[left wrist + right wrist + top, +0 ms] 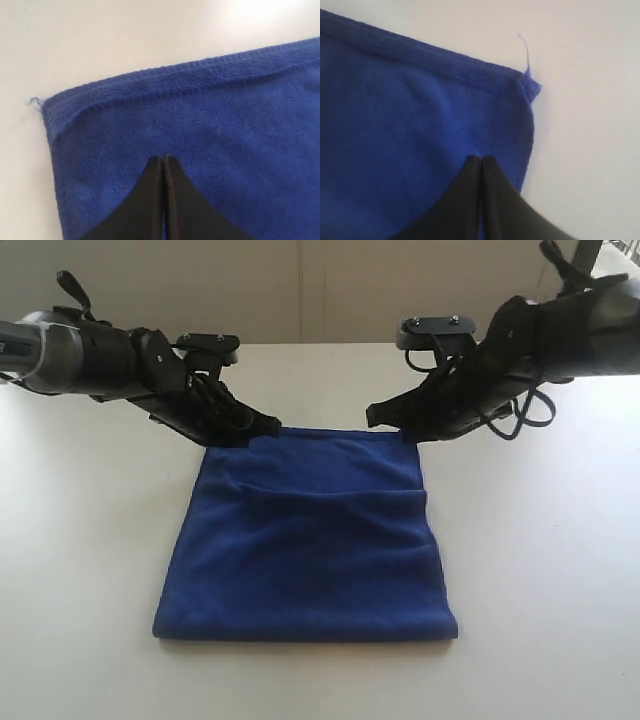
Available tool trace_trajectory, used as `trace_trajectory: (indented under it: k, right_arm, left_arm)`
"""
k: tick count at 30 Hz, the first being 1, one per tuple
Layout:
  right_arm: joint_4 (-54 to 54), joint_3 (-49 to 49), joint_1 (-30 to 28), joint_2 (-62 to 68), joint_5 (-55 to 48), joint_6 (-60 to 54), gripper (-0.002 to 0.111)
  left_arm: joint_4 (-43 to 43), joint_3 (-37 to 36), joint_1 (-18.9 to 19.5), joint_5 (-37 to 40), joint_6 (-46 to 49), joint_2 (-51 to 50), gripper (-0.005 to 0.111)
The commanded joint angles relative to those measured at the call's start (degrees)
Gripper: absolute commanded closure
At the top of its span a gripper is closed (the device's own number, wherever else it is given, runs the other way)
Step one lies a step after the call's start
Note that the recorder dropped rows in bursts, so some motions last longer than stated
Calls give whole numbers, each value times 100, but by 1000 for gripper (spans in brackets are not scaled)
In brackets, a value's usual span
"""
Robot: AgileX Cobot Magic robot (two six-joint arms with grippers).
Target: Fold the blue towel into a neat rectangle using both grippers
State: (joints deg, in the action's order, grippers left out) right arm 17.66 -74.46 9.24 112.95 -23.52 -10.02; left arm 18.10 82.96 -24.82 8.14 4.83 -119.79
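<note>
A blue towel (310, 550) lies folded in a near-square on the white table (80, 560), with a soft crease across its top layer. The left gripper (262, 427) and right gripper (376, 418) sit at the two corners farthest from the exterior camera. Both are closed, tips low over the cloth by the hems, with no fabric visibly pinched. Matching corners likely keep the fold even.

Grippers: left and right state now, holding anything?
Left gripper: closed, tips over the blue towel near one corner, no cloth visibly pinched.
Right gripper: closed, tips near the neighbouring corner, no cloth visibly pinched.
</note>
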Motion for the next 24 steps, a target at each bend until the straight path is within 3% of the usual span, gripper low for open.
trace_trajectory:
  k: [1,14,18,24]
  right_arm:
    - [-39,-411,-11,512,45,16,107]
    - [-53,-1182,-11,1603,390,-24,107]
    - [-82,-1382,-11,1737,552,-36,107]
    - [-101,-1404,-11,995,-93,-36,107]
  left_arm:
    - [96,50,13,-170,-32,-177,107]
    - [105,50,13,-1045,-9,-497,107]
    - [105,50,129,-915,-9,-522,107]
    - [76,50,181,-429,3,10,107]
